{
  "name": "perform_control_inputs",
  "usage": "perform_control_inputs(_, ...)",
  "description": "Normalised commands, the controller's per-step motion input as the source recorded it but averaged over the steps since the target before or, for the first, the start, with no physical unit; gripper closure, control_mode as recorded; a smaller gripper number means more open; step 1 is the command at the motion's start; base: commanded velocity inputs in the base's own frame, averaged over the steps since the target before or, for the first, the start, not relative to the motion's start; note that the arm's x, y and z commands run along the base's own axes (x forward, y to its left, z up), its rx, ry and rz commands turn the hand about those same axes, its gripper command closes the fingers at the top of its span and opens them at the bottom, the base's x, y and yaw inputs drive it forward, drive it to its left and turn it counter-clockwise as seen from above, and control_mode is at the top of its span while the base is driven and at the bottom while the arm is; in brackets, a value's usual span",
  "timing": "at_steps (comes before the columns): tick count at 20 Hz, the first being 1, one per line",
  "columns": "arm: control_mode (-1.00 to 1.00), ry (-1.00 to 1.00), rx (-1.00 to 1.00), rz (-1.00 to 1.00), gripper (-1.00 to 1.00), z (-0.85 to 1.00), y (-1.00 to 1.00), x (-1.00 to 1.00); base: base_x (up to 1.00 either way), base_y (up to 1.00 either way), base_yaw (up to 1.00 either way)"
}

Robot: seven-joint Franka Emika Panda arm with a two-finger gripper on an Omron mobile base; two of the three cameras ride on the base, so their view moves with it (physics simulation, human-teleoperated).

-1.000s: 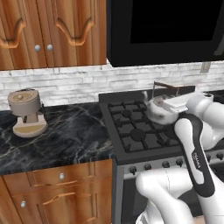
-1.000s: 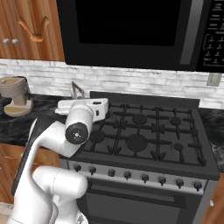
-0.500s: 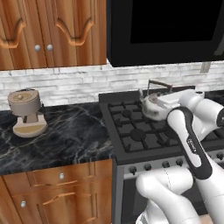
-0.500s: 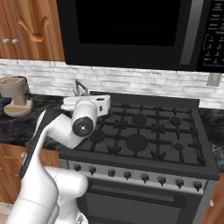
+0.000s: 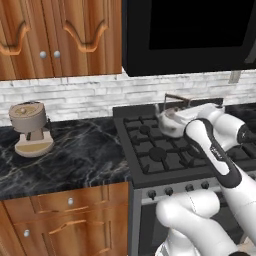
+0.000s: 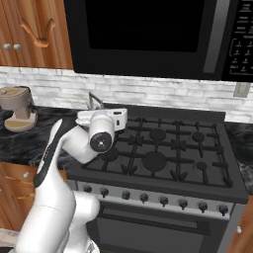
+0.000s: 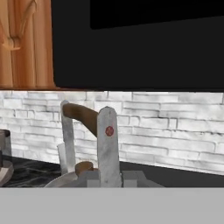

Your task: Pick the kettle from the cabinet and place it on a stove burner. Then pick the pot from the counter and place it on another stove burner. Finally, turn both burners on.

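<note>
**Item: kettle in hand, over the stove**

- Gripper (image 7: 107, 173): you have it clamped shut on the kettle's (image 5: 171, 121) arched brown-topped handle. In the hand view the handle curves up just in front of the fingers, with the lid knob just beyond them to the left.
- Kettle: it sits under your hand at the rear left of the stove (image 5: 165, 150), over or on the grate. Whether its base is touching the prongs cannot be told.
- Arm: the forearm reaches over the stove's front half from your side and hides part of the burners.
- Step in hand, by judgement: placing the kettle on a burner, the first part of the job. Next you need it centred on one burner cap and resting flat before you let go and lift clear.
- Beyond: the black marble counter (image 5: 85, 160) lies to the left, carrying a beige coffee machine (image 5: 31, 128), well apart from the kettle. Wooden cabinets (image 5: 60, 37) hang above.
</note>
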Motion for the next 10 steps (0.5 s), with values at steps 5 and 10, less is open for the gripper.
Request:
perform_control_inputs(5, -1.0, -0.04, 0.0, 0.03, 1.0, -0.26, 0.0, 0.34, 0.0, 0.0, 0.0)
perform_control_inputs(10, -1.0, -0.04, 0.0, 0.03, 1.0, -0.21, 0.0, 0.33, 0.0, 0.0, 0.0)
